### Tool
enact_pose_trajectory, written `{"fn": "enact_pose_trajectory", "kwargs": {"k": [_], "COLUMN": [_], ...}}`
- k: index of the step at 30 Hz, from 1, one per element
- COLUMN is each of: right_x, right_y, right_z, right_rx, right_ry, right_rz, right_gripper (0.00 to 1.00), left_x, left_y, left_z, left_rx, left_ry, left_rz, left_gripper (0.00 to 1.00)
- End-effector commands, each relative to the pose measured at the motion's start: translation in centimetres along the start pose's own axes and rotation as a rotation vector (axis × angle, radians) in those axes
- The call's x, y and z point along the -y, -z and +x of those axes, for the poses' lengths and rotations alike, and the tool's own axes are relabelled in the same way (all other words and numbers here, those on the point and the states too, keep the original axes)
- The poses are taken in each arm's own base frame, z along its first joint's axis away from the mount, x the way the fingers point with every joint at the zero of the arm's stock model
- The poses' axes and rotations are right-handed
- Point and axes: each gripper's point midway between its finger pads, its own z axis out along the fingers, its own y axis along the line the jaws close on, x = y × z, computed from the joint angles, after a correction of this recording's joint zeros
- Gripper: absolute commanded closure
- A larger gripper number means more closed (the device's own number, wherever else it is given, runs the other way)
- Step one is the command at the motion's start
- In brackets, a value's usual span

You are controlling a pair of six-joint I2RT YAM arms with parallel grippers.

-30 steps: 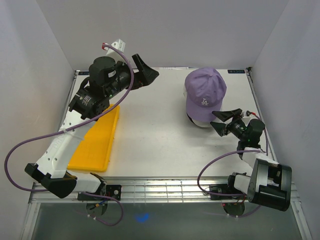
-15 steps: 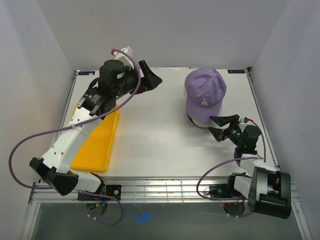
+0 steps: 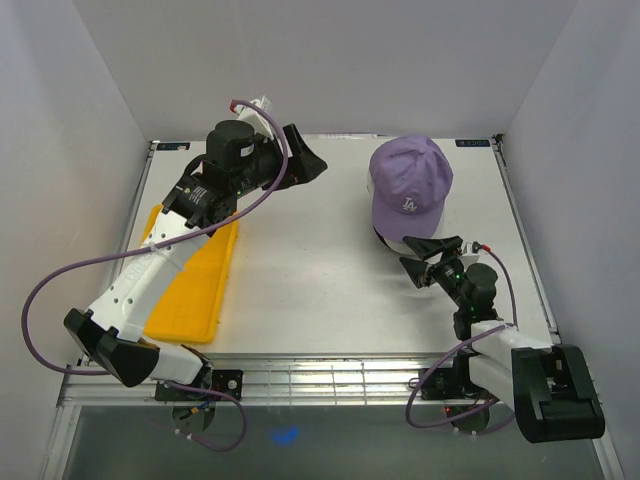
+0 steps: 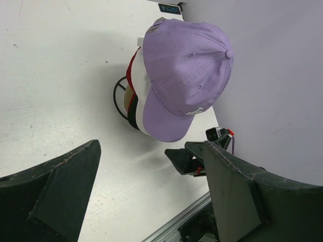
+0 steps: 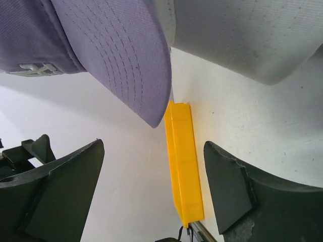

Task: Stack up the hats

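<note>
Spread wide and empty at right gripper (image 3: 410, 253), lavender cap (image 3: 408, 178) brim just ahead; likewise spread at left gripper (image 3: 306, 156), cap well ahead.

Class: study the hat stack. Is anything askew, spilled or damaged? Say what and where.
Nothing spilled or damaged. Under the lavender cap, edges of the red cap, white cap and black cap fan out sideways, not quite aligned.

Matt stitched cloth on lavender cap (image 3: 410, 185), smooth plastic yellow tray (image 3: 195, 288), matt scuffed table (image 3: 310, 270) surf.
</note>
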Motion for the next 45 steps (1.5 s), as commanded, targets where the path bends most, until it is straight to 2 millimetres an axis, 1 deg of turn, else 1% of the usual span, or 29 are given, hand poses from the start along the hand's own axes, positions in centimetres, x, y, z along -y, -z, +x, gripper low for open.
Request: {"fn": "enact_pose_trajectory", "kwargs": {"k": [1, 2, 4, 5, 8, 9, 13, 14, 15, 16, 17, 18, 19, 20, 21, 22, 23, 25, 26, 31, 38, 40, 42, 45], "right_x": [-2.3, -2.4, -2.5, -3.2, -3.4, -3.5, -3.6, -3.3, -4.1, -4.2, -3.0, -2.6, -3.6, -3.3, -3.6, -4.3, -4.1, -4.8, -4.6, -4.5, -5.2, -5.1, -5.6, -5.7], "right_y": [-0.3, -0.3, -0.3, 0.0, -0.4, -0.5, -0.8, -1.1, -0.9, -1.0, -0.9, -0.5, -0.4, -0.5, -0.3, 0.0, -0.1, 0.1, -0.1, 0.1, 0.8, 0.5, 0.4, 0.4], "right_z": [-1.2, -1.4, -1.1, -1.1, -1.2, -0.8, -0.4, -0.6, -0.3, -0.7, -0.7, -0.7, -0.8, -0.9, -1.0, -1.0, -1.1, -1.0, -0.9, -0.5, -0.6, -0.5, -0.3, -0.1], "right_rx": [0.102, 0.125, 0.135, 0.142, 0.168, 0.157, 0.162, 0.175, 0.164, 0.190, 0.202, 0.210, 0.215, 0.224, 0.233, 0.238, 0.247, 0.247, 0.244, 0.237, 0.254, 0.251, 0.238, 0.230], "right_ry": [0.011, 0.005, -0.008, -0.007, -0.016, -0.020, -0.042, -0.052, -0.051, -0.055, -0.063, -0.068, -0.063, -0.066, -0.066, -0.065, -0.067, -0.065, -0.066, -0.070, -0.048, -0.033, -0.028, -0.017], "right_rz": [-0.107, -0.116, -0.136, -0.173, -0.192, -0.197, -0.219, -0.213, -0.249, -0.256, -0.227, -0.223, -0.264, -0.260, -0.275, -0.309, -0.305, -0.340, -0.333, -0.339, -0.359, -0.350, -0.363, -0.362], "right_gripper": [0.15, 0.15, 0.15, 0.16, 0.16, 0.16, 0.18, 0.18, 0.18, 0.18, 0.19, 0.19, 0.19, 0.19, 0.20, 0.20, 0.20, 0.20, 0.21, 0.22, 0.23, 0.23, 0.23, 0.23], "left_x": [1.0, 1.1, 1.1, 1.2, 1.2, 1.2, 1.0, 1.1, 1.0, 1.0, 1.0, 1.0, 1.0, 1.0, 1.0, 1.0, 1.0, 0.9, 0.9, 0.8, 0.5, 0.5, 0.5, 0.5], "left_y": [1.7, 1.8, 1.8, 1.9, 1.9, 1.9, 2.0, 2.0, 2.1, 2.1, 2.2, 2.3, 2.2, 2.3, 2.3, 2.2, 2.2, 2.1, 2.2, 2.1, 1.8, 1.6, 1.4, 1.3], "left_z": [-0.9, -0.9, -0.9, -1.0, -0.9, -0.9, -0.9, -0.9, -1.0, -1.0, -1.2, -1.2, -1.1, -1.3, -1.2, -1.2, -1.2, -1.1, -1.1, -0.9, -0.7, -0.5, -0.3, -0.1], "left_rx": [0.028, 0.029, 0.028, 0.029, 0.025, 0.023, 0.022, 0.022, 0.022, 0.024, 0.025, 0.025, 0.024, 0.026, 0.024, 0.023, 0.023, 0.019, 0.019, 0.014, 0.010, 0.001, -0.005, -0.007], "left_ry": [-0.032, -0.034, -0.040, -0.042, -0.046, -0.047, -0.061, -0.064, -0.066, -0.068, -0.074, -0.077, -0.080, -0.085, -0.086, -0.087, -0.089, -0.092, -0.093, -0.096, -0.100, -0.098, -0.094, -0.094], "left_rz": [0.034, 0.035, 0.036, 0.040, 0.041, 0.040, 0.035, 0.035, 0.029, 0.029, 0.029, 0.029, 0.026, 0.028, 0.028, 0.028, 0.028, 0.025, 0.025, 0.022, 0.017, 0.020, 0.025, 0.029], "left_gripper": [0.08, 0.08, 0.08, 0.08, 0.08, 0.08, 0.08, 0.08, 0.08, 0.08, 0.08, 0.08, 0.08, 0.08, 0.08, 0.08, 0.08, 0.08, 0.08, 0.08, 0.08, 0.08, 0.08, 0.08]}}
